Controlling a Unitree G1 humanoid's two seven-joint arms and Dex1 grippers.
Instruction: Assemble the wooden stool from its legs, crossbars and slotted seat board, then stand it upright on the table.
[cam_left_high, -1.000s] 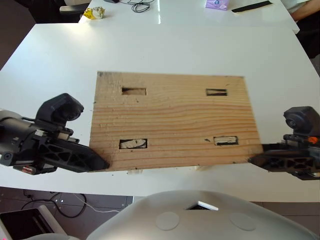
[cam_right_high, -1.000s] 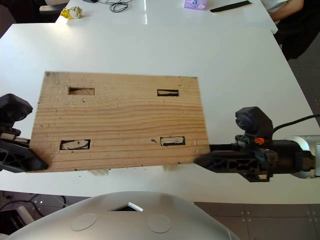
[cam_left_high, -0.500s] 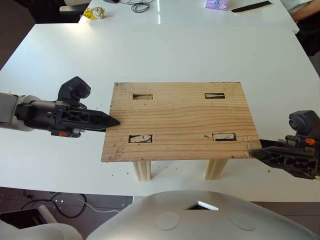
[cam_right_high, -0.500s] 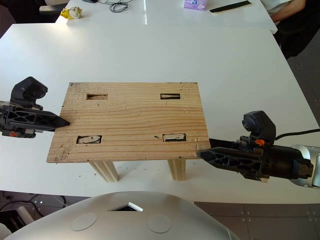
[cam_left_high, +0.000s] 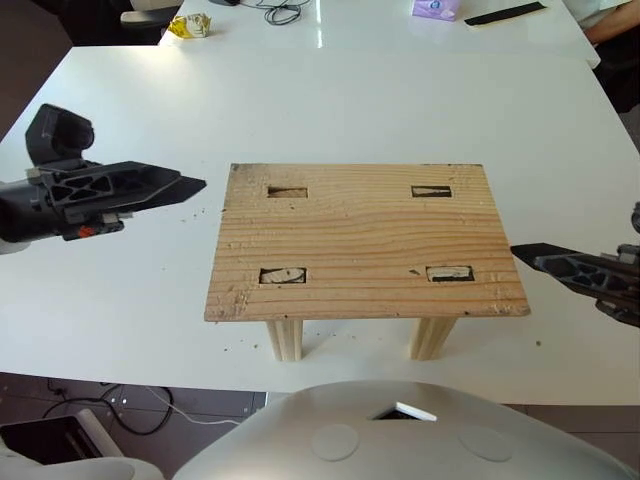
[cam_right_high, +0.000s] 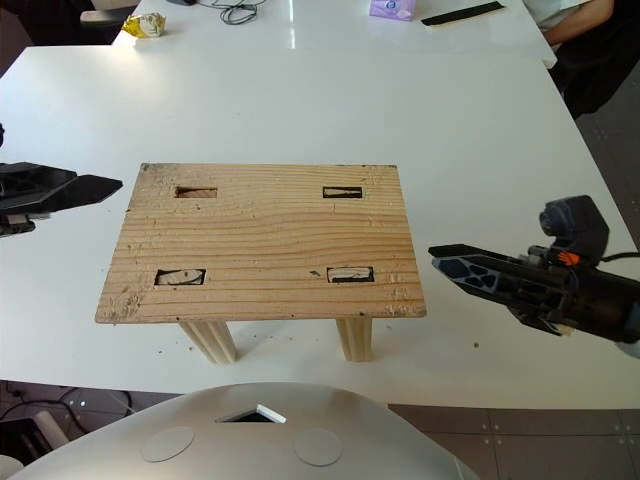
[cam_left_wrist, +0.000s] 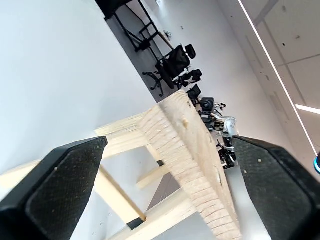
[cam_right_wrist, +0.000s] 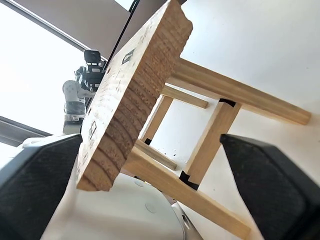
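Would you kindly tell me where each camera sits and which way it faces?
Left eye view: head, looking forward and down at the upright stool on the table, left gripper and right gripper flanking it.
Right eye view: its stereo twin, same scene.
Left wrist view: left wrist, low, facing the stool's end between its fingers.
Right wrist view: opposite end; both show the legs.

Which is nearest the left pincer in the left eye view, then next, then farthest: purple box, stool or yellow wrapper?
1. Stool, just beside the left pincer, mid-table.
2. Yellow wrapper, far back on the left.
3. Purple box, far back, toward the right.
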